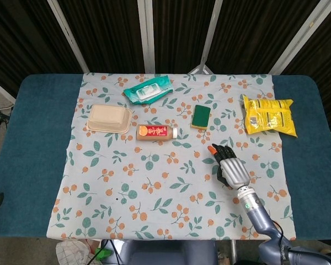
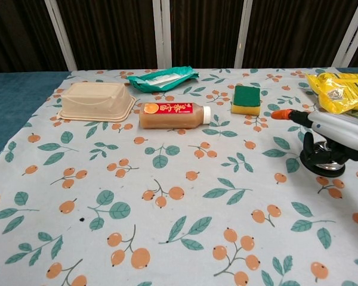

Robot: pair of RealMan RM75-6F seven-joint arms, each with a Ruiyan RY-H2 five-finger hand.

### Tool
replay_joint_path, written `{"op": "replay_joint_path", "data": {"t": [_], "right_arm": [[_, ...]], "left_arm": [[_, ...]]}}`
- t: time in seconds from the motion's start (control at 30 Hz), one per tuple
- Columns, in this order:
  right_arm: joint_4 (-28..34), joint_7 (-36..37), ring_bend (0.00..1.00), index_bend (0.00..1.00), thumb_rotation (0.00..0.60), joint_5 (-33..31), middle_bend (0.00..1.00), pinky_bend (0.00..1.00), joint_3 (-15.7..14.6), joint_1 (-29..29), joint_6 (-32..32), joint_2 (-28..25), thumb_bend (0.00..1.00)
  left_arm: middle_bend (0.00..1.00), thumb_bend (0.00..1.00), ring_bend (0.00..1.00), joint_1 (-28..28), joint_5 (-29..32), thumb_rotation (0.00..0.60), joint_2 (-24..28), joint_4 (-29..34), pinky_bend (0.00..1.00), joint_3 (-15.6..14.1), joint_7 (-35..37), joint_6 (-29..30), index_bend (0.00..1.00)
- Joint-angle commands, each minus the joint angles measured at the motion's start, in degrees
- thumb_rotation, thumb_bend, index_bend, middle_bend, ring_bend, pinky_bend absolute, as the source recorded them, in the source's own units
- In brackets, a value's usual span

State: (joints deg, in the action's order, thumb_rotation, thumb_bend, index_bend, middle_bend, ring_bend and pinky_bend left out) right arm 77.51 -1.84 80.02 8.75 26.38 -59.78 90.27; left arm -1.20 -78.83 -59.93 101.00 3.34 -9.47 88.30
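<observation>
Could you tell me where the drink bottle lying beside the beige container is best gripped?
Grip the bottle around its labelled middle from above: it lies on its side, cap pointing right, with clear cloth in front and behind for the fingers.
</observation>
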Motion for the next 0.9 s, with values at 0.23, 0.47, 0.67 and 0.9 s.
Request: {"op": "replay_joint_path", "data": {"t": [0.23,0.47,0.67,0.9], "right_arm": [[-7.3,2.1,0.0,0.01,0.6,-0.2,0.0,0.0,-0.9,1.4,0.8,3.6,1.0],[-11.8,5.2,0.0,0.02,0.6,0.5,0.0,0.0,-2.4,1.5,1.3,5.5,1.0],[-13.6,7.2,0.0,0.02,0.6,1.7,0.0,0.0,-3.2,1.8,0.9,6.6,1.0],[-3.4,1.9,0.0,0.02,0.6,2.9,0.0,0.0,0.7,1.5,-6.7,-1.2,1.0]], "left_arm": [[0.0,0.47,0.0,-0.1,0.1,0.6,-0.2,0.2,0.07,0.0,-0.6,0.3,0.04],[0.0,0.47,0.0,0.3,0.5,0.6,-0.6,0.3,0.07,-0.1,-1.8,-0.3,0.04],[0.0,0.47,0.0,0.3,0.6,0.6,-0.6,0.4,0.07,-0.1,-1.9,-0.3,0.04],[0.0,0.47,0.0,0.3,0.6,0.6,-0.3,0.3,0.07,-0.2,-1.2,-0.5,0.04]]}}
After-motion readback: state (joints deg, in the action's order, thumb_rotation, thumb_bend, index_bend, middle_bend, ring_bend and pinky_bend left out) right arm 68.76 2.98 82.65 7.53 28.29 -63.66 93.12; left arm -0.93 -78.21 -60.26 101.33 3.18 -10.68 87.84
